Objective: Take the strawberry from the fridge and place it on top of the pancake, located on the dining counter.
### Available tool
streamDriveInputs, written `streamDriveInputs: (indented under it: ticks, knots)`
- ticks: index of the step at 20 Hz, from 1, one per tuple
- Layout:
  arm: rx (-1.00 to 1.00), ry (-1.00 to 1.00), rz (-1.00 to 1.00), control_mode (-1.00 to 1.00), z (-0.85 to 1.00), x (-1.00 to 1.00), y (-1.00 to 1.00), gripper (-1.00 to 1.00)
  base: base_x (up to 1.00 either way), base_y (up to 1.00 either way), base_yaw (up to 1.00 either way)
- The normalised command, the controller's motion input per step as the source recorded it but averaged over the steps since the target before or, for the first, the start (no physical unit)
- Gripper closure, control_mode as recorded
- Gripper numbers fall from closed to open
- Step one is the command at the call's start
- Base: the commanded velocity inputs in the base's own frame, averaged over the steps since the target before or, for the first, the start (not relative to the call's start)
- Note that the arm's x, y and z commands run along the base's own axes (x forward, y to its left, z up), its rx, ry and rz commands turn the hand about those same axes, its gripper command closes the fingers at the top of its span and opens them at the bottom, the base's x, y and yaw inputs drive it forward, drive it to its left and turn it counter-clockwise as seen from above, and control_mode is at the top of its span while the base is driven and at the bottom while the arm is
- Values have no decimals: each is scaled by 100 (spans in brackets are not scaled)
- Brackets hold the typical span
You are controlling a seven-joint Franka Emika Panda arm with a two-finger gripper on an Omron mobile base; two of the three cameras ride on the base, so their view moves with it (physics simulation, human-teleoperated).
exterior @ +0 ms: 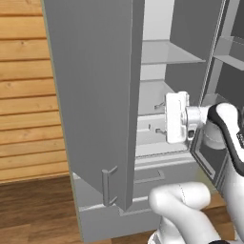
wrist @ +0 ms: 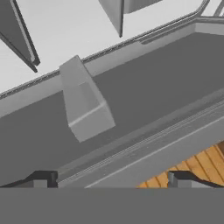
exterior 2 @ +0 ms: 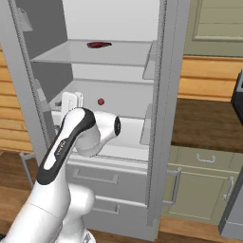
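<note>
Strawberry [exterior 2: 100, 101] on fridge [exterior: 95, 95] shelf: tiny, light, soft, probably bruisable; pinch gently across middle. Fingers [wrist: 41, 179] spread, empty.

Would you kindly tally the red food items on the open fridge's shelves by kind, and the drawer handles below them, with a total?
Strawberry, small round, on the lower shelf: 1
Flat dark red item, on the upper shelf: 1
Fridge drawer handles: 2
Total: 4

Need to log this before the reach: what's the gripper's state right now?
Gripper: open, holding nothing; the strawberry sits on the fridge shelf.
</note>
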Motion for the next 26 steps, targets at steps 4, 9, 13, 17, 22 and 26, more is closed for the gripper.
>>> streamDriveInputs:
  ticks: [4, 9, 13, 17, 22, 26]
  knots:
    - [0, -3, 0, -100, 0, 99, 31, -100, 0, 0, 0]
    - [0, -3, 0, -100, 0, 94, 33, -100, 0, 0, 0]
    - [0, -7, 1, -100, 0, 24, 48, -100, 0, 0, 0]
    - [0, -9, 2, -100, 0, 0, 54, -100, 0, 0, 0]
    - [0, -7, 3, -100, 0, -3, 50, -100, 0, 0, 0]
    - [-4, -4, 4, -100, 0, -28, 71, -100, 0, 0, 0]
